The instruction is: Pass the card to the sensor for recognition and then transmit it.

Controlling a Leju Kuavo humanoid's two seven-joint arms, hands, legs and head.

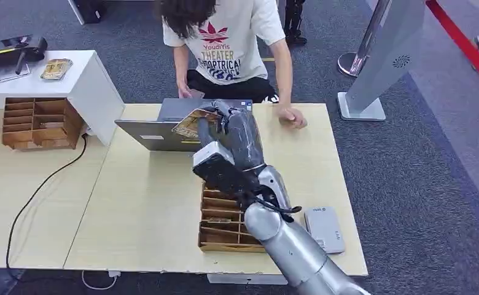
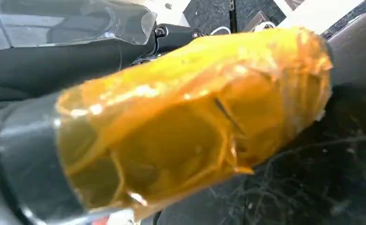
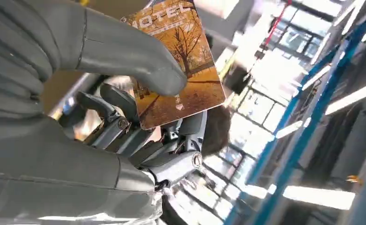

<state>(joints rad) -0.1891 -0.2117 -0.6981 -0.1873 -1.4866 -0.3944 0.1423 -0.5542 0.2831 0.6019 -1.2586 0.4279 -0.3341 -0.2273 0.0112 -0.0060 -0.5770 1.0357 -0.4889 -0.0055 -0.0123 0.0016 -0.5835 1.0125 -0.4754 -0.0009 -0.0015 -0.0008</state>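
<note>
My right hand point(image 1: 226, 130) is raised over the far middle of the table point(image 1: 145, 203), just in front of the laptop point(image 1: 154, 134). It pinches a hotel card point(image 1: 191, 125) printed with autumn trees. In the right wrist view the thumb presses the card point(image 3: 179, 61) against the dark fingers point(image 3: 125, 136). A flat grey sensor box point(image 1: 324, 228) lies on the table by my right forearm, near the front edge. A part of my left hand point(image 2: 190, 122) wrapped in amber tape shows very close and blurred, so how its fingers stand is unclear.
A person point(image 1: 231, 43) leans over the far edge, one fist point(image 1: 292, 117) on the table, the other hand behind the laptop. A wooden card rack point(image 1: 221, 224) sits under my right arm. At the left stand a white desk point(image 1: 96, 86), another rack point(image 1: 37, 123) and a cable point(image 1: 40, 184).
</note>
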